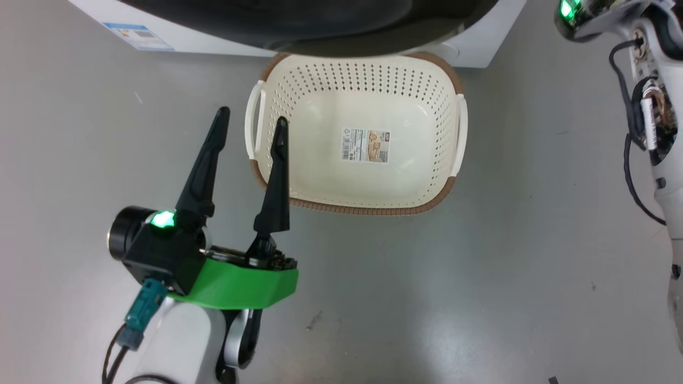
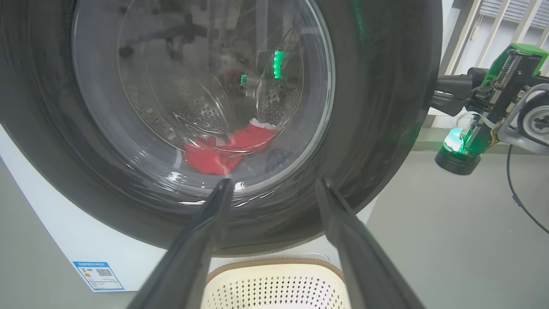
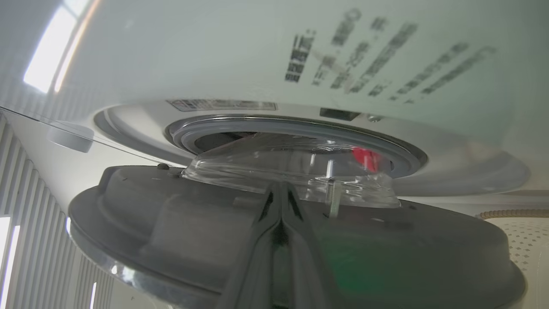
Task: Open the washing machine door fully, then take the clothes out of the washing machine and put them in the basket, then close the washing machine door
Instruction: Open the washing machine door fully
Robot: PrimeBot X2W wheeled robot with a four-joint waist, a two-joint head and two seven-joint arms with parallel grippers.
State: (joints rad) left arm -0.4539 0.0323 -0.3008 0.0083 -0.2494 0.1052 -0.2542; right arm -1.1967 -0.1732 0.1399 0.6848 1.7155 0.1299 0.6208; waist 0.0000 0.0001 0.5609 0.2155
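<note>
Door-opening step unfinished. Washing machine door (image 3: 171, 231) ajar, swung partway off washing machine (image 2: 47, 240) front. Right gripper (image 3: 281, 189), fingers pressed together, sits in gap behind door, against inner face: likely to lever it wider. Clothes (image 2: 214, 154) low inside machine, visible through door. Basket (image 1: 373, 209) empty, just before machine, ready for drop. Left gripper (image 1: 252, 114) spread, empty, poised before machine.

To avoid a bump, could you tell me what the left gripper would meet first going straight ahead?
The left gripper would probably meet the washing machine door, near its glass's lower edge; the basket sits below that line.
</note>
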